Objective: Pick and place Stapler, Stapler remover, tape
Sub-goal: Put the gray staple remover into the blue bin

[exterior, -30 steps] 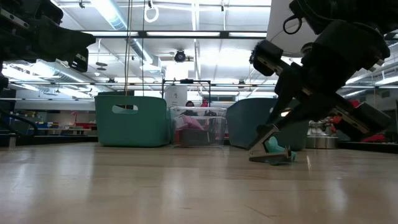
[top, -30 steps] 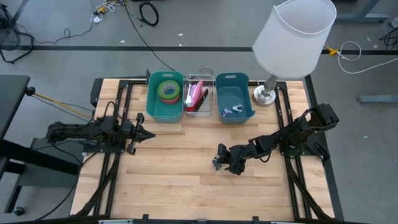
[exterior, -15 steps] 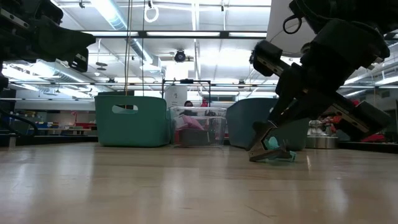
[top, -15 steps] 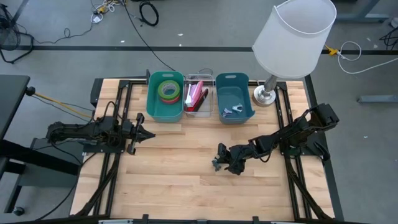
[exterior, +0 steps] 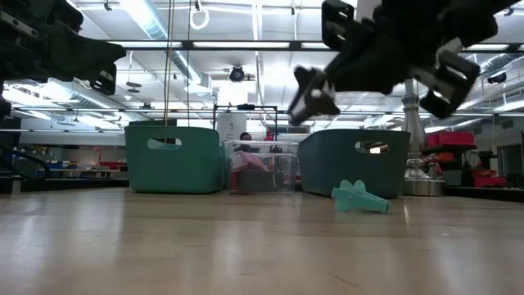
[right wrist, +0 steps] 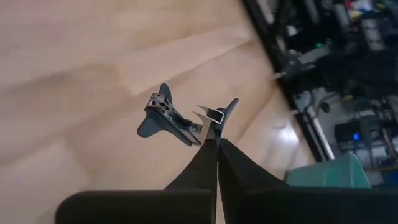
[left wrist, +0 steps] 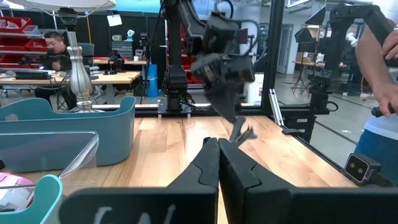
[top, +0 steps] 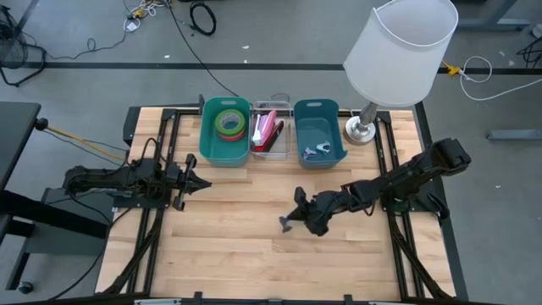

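Right arm: reaches in from the right edge of the light wooden table [top: 229,246] toward its middle, forearm low and roughly level, wrist held above the boards. Right gripper [right wrist: 215,142] has its jaws pressed together, pinching the metal claw end of a dark grey staple remover [right wrist: 177,121]. The remover hangs clear of the table, near the centre and just near of the bins.

Left arm: waits at the left side, lying low, pointing right. Left gripper [left wrist: 217,149] has its jaws pressed together on nothing.

Far row, left to right:
- teal plastic bin [top: 208,135] holding rolls of green and pink tape [top: 229,124]
- clear plastic bin [top: 290,140] holding a pink and red stapler [top: 268,133]
- blue plastic bin [top: 306,113] with a small grey staple remover [top: 319,150] lying in it

A table lamp with a white shade [top: 402,42] stands just right of the blue bin.

Hard to make out:
- The low view shows a small teal plastic piece [exterior: 360,198] lying on the table in front of the blue bin. I cannot tell what it is. From above the right arm covers that spot.
- The shade hides some of the floor past the table's far right corner.
- The left wrist view cuts off a person in a blue shirt [left wrist: 379,106] beyond the table.
- The low view blurs the held remover.
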`<move>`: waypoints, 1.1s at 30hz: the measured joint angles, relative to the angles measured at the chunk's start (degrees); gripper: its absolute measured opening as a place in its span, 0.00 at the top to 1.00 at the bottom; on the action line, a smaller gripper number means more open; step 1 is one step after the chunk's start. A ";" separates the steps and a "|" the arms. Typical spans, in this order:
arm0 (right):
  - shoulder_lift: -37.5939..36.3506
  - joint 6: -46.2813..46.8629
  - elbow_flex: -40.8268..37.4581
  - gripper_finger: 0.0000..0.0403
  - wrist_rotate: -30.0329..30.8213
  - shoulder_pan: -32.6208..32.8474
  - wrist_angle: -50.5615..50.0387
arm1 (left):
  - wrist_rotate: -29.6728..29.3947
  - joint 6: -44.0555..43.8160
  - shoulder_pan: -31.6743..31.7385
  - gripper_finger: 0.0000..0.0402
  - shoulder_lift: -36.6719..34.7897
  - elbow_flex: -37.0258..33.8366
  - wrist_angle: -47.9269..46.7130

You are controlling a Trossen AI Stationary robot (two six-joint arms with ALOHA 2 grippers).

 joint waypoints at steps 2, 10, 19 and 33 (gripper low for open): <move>-0.92 2.52 0.50 1.00 0.04 -0.52 -0.08 | 0.00 -0.02 -0.01 0.99 0.00 -0.01 -0.01; -4.64 7.10 0.97 1.00 0.36 -5.13 -1.63 | 0.01 -0.01 -0.01 0.99 0.00 -0.01 -0.02; -9.44 5.96 0.97 1.00 7.82 -14.62 -4.71 | 0.02 -0.02 0.00 0.99 0.00 -0.01 -0.02; -14.80 6.70 0.97 1.00 22.16 -30.26 -9.02 | 0.00 0.00 -0.02 0.99 0.00 -0.01 -0.02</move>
